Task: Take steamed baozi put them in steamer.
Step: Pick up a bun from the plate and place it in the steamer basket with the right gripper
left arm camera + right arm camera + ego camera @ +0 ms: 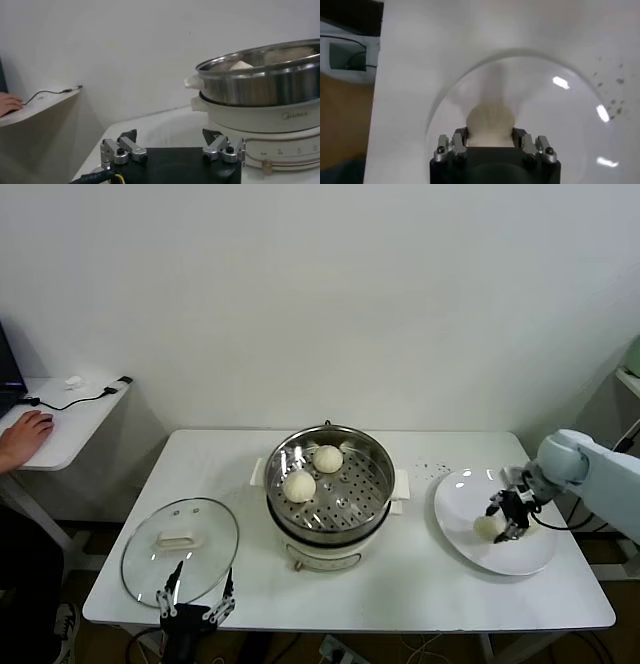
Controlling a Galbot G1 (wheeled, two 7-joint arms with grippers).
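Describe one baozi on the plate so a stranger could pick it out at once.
Start at the steel steamer mid-table, then look to the robot's right at the flat white plate. One cream-white baozi sits there, between the right pincer's fingers. Unlike the two baozi in the steamer, it shares a plate with another, partly hidden one.

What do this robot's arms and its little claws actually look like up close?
The right arm is smooth, rounded and pale grey-white. Its right gripper is black. The left gripper has a black body, silver metal finger links with dark screws and black tips, and a yellow wire beside a black cable at its base.
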